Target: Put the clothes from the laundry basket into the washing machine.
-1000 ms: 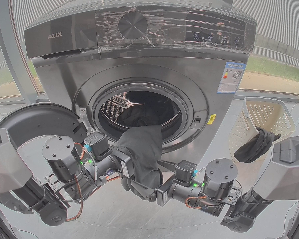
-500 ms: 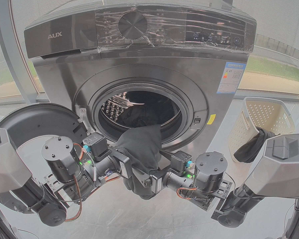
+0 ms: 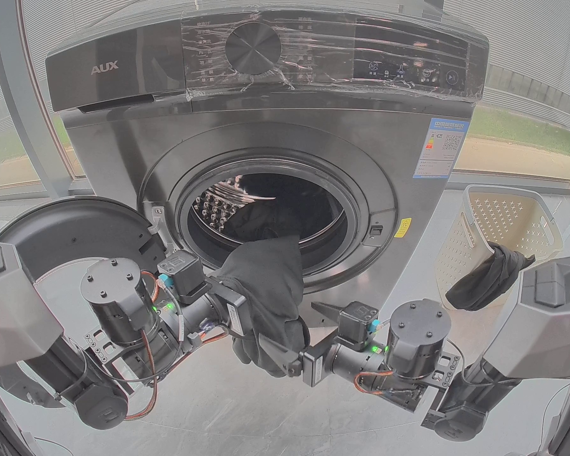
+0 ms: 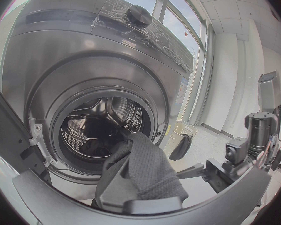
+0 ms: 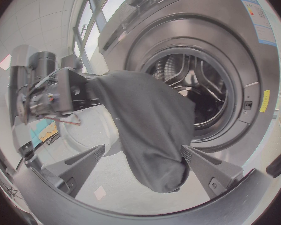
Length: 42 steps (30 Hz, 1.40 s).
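The washing machine (image 3: 386, 159) stands with its door (image 3: 76, 232) swung open to the left. A dark garment (image 3: 269, 292) spills from the drum's rim and hangs down in front. My left gripper (image 3: 252, 323) is shut on its left edge, and the cloth drapes over that gripper (image 4: 137, 197) in the left wrist view. My right gripper (image 3: 297, 335) is open, one finger on each side of the garment's hanging end (image 5: 153, 160). More dark cloth lies inside the drum (image 4: 93, 144). The laundry basket (image 3: 525, 220) stands to the right, with another dark garment (image 3: 487, 277) slung over its rim.
The open door fills the space low on the left beside my left arm. Grey floor (image 3: 247, 413) lies free below both grippers. Windows run behind the machine, and the basket (image 4: 185, 128) stands against them.
Half a second ago the right gripper had pushed left and up under the garment, bunching its hanging end. It has since drawn back right, and the cloth hangs about as low as before. The left gripper barely moved.
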Tool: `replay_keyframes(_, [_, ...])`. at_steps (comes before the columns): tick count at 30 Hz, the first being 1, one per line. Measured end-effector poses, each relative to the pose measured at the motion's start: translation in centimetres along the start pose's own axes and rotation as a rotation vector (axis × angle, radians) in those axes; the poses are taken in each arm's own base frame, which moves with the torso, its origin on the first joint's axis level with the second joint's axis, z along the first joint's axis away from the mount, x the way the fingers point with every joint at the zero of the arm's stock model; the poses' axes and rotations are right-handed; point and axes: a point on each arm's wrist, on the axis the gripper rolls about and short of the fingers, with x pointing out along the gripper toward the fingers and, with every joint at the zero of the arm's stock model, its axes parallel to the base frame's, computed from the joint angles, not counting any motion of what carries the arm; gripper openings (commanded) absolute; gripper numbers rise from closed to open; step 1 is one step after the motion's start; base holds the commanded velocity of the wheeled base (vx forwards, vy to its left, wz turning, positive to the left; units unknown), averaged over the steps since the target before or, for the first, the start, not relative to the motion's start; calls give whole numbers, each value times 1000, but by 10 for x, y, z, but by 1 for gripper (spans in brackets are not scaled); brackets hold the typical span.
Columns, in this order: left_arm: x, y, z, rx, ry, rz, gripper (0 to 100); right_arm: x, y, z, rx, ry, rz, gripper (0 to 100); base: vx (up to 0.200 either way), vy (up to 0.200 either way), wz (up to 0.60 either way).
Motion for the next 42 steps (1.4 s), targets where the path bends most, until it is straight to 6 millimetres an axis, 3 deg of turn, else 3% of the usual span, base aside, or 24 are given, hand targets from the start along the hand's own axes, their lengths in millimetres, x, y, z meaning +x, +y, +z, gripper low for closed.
replay_keyframes(7, [2, 2, -1, 0, 0, 8, 0, -3, 10, 1, -6, -3, 43, 100, 0, 0, 0])
replay_keyframes(19, [0, 1, -1, -2, 2, 7, 0, 30, 8, 1, -1, -52, -23, 100, 0, 0, 0])
replay_keyframes(20, [-1, 1, 0, -3, 2, 7, 0, 32, 7, 0, 1, -54, -30, 0, 0, 0, 0])
replay_keyframes(29, [-3, 0, -2, -4, 10, 6, 0, 36, -5, 9, 30, -95, -100, 0, 0, 0, 0])
replay_keyframes(35, [-3, 0, -4, -3, 18, 4, 0, 24, -10, 24, 34, -121, -112, 0, 0, 0, 0])
replay_keyframes(42, [-3, 1, -6, -9, 27, 10, 0, 8, -10, 28, 29, -102, -111, 0, 0, 0, 0])
